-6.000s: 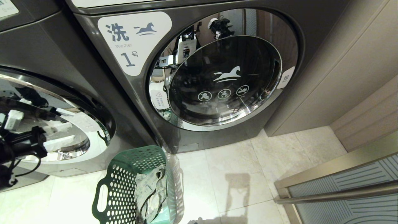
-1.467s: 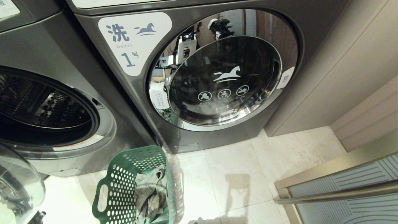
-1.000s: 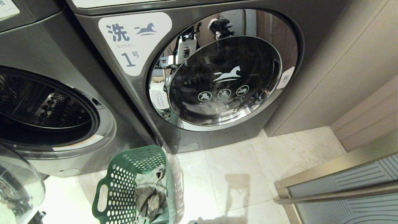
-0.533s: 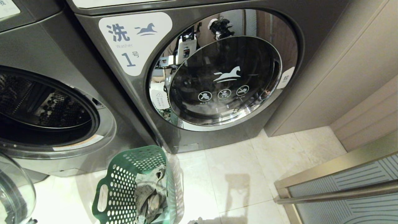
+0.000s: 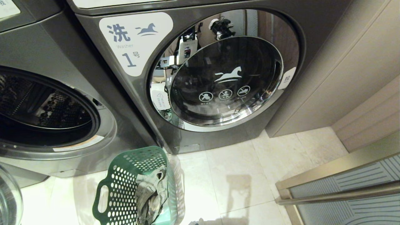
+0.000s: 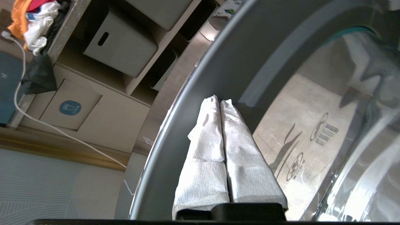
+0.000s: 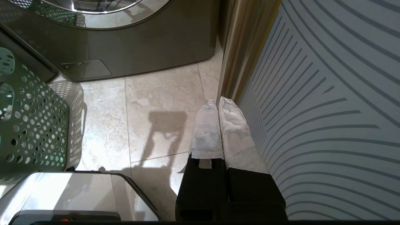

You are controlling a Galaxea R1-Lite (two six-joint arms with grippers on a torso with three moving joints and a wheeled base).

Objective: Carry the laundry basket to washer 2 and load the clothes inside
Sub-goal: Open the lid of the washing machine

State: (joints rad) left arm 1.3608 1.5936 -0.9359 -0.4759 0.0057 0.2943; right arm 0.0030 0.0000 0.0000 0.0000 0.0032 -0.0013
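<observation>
green basket (image 5: 125, 187) w/ clothes (image 5: 151, 193) inside

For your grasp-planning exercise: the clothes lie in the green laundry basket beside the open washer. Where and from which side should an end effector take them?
Take the clothes at the bunched fold that stands highest, near the rim, and come from straight above. The laundry basket is tall with perforated walls all round, so only its open top gives access, and a raised fold is probably the easiest part to pinch.

- Two dark grey front-load washers: one shut (image 5: 218, 78), one open (image 5: 47, 118)
- One dark green perforated plastic basket (image 5: 125, 187)
- One grey-beige patterned fabric bundle (image 5: 151, 193)
</observation>
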